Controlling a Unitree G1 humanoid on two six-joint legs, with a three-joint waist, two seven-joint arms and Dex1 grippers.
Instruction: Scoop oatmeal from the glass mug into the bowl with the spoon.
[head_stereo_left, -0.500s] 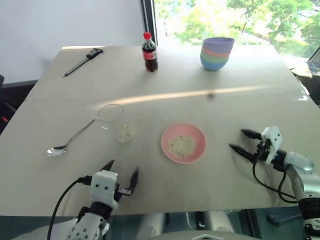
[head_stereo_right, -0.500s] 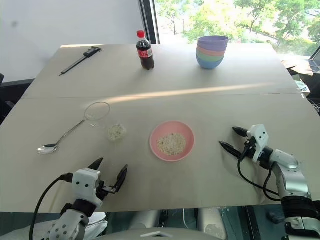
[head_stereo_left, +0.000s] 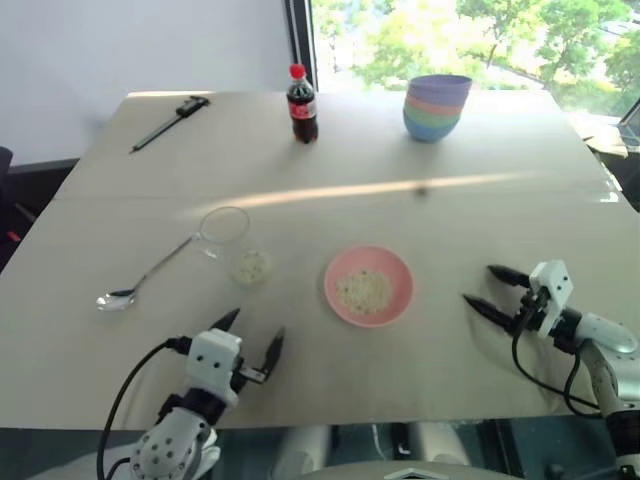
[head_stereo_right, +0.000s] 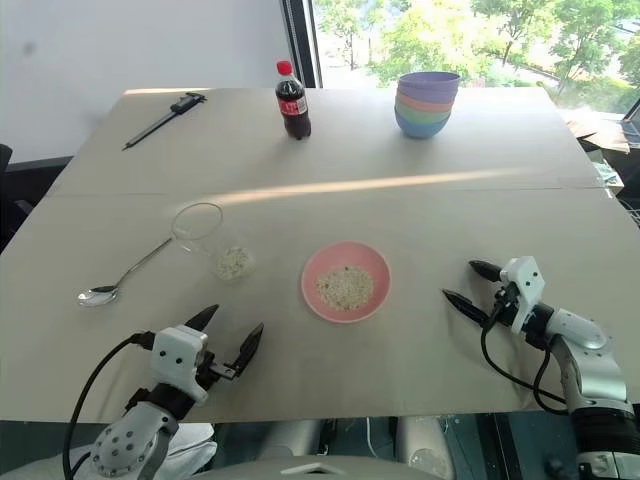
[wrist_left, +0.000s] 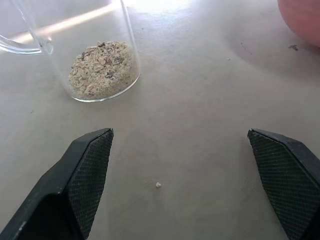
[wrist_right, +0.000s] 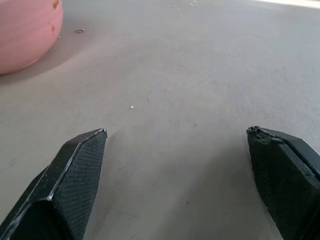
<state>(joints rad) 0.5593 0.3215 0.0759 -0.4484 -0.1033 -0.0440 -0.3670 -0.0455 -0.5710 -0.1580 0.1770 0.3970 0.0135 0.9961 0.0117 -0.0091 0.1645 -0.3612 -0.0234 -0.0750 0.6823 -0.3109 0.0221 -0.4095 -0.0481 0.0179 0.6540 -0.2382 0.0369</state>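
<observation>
I see oatmeal (head_stereo_left: 364, 290) already in the bowl (head_stereo_left: 368, 286) mid-table with some left in the glass mug (head_stereo_left: 240, 250), spoon (head_stereo_left: 145, 280) lying toward the table's left edge, left gripper (head_stereo_left: 254, 341) and right gripper (head_stereo_left: 486, 290) both spread, holding nothing.

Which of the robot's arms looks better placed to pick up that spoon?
Probably the left. Its open claw hangs on the same side as the spoon and glass mug, while the right claw sits beyond the pink bowl.
</observation>
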